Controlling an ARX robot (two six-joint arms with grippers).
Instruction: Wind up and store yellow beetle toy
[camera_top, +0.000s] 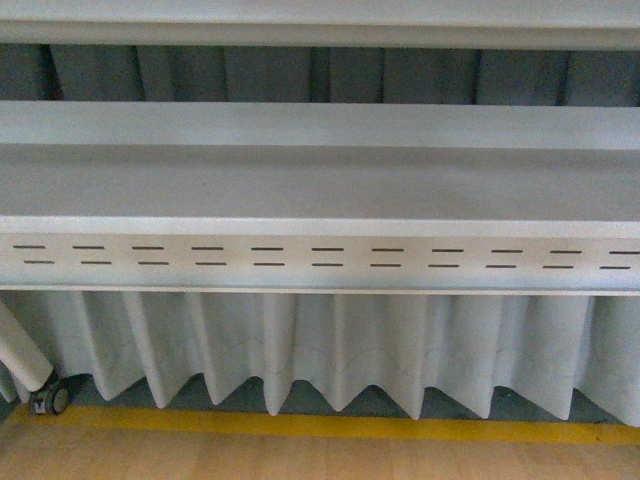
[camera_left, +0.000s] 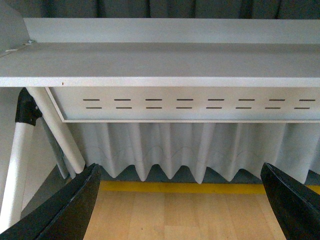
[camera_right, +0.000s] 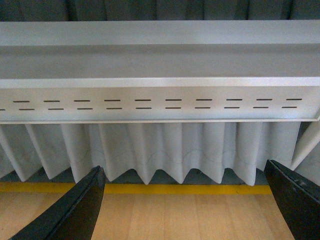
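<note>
The yellow beetle toy is out of view in all three views. My left gripper (camera_left: 182, 200) is open and empty, its black fingers (camera_left: 65, 210) spread wide over the wooden floor. My right gripper (camera_right: 185, 205) is open and empty too, with its black fingers (camera_right: 70, 212) apart above the floor. Neither arm shows in the front view.
A white table (camera_top: 320, 185) with a slotted front rail (camera_top: 320, 258) faces me, also in the left wrist view (camera_left: 170, 62) and right wrist view (camera_right: 160, 62). A pleated white curtain (camera_top: 330, 350) hangs below. A yellow floor line (camera_top: 330, 428) crosses the wood. White table legs (camera_left: 55, 130) and a caster (camera_top: 50, 398) stand left.
</note>
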